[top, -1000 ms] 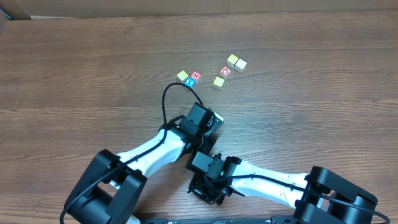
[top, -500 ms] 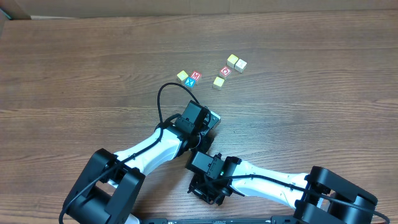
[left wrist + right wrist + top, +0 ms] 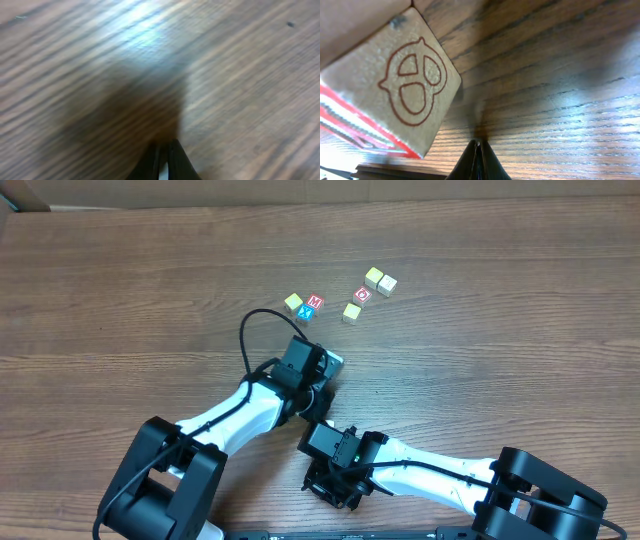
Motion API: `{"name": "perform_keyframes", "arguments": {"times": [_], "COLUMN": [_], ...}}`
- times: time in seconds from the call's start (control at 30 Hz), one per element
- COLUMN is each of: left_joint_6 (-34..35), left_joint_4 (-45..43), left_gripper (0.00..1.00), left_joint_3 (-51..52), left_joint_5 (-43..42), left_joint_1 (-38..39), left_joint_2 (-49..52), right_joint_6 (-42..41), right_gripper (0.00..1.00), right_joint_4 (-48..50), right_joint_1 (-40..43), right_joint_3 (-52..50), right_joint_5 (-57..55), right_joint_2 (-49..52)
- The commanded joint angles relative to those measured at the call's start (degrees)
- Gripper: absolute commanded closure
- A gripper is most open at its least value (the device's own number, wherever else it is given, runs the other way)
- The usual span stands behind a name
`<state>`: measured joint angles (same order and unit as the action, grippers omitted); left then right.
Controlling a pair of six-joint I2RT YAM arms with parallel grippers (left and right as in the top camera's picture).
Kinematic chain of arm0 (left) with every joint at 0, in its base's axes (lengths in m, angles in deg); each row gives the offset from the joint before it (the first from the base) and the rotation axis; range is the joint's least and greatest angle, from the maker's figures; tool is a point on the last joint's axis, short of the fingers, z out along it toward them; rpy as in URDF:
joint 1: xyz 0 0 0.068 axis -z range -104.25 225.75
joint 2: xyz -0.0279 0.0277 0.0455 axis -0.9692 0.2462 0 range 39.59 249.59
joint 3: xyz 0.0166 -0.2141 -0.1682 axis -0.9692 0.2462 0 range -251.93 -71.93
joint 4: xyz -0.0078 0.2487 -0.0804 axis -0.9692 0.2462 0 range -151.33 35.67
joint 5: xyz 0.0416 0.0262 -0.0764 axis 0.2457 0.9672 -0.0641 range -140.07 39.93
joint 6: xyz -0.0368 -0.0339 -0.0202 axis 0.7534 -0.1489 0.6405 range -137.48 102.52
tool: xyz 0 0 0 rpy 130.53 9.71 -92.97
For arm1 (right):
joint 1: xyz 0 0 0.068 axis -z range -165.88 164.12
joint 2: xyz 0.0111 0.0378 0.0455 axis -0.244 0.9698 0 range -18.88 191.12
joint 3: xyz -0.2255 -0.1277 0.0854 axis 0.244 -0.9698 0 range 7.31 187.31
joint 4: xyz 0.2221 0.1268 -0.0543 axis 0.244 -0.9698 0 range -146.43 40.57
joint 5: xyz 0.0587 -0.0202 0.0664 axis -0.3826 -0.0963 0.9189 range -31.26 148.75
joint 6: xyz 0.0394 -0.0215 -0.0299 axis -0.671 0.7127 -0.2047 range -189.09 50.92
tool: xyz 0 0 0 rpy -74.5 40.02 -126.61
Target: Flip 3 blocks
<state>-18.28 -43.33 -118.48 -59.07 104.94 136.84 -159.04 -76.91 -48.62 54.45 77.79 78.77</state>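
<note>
Overhead, soft even light keeps the table point(image 3: 100, 280) sharp. The left wrist view is blurred, with glare at 12 o'clock and a dark shadow at centre. The right wrist view's block point(image 3: 405, 85) blows out toward 8 o'clock.

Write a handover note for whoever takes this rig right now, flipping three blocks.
Left end effector: shut, empty, over bare table.
Right end effector: shut, empty; pretzel-face block beside it, not gripped.
Yellow block and white block sit side by side farther out, by the red O cube.
Done: no flip can be confirmed. Left: flip all three.
</note>
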Motion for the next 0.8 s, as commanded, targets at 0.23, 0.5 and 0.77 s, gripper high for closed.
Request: {"name": "perform_keyframes", "arguments": {"times": [0.23,0.5,0.77], "left_joint_6": [5.4,11.6,19.2], "left_joint_4": [2.2,6.3,13.5], "left_gripper": [0.96,0.96,0.94], "left_joint_3": [2.8,2.8,2.7], "left_joint_5": [11.2,13.3,12.1], "left_joint_1": [-7.2,-15.3,-24.5], "left_joint_2": [3.4,3.4,3.4], "right_joint_6": [0.1,1.9,12.4], "right_gripper": [0.96,0.96,0.96], "right_joint_4": [-6.8,-15.0,-15.5], "right_joint_1": [1.3,12.1,28.5], "right_joint_3": [-0.6,-0.6,-0.6], "right_joint_5": [-3.6,-5.1,-5.1], "right_joint_2": [0.7,0.7,0.7]}}
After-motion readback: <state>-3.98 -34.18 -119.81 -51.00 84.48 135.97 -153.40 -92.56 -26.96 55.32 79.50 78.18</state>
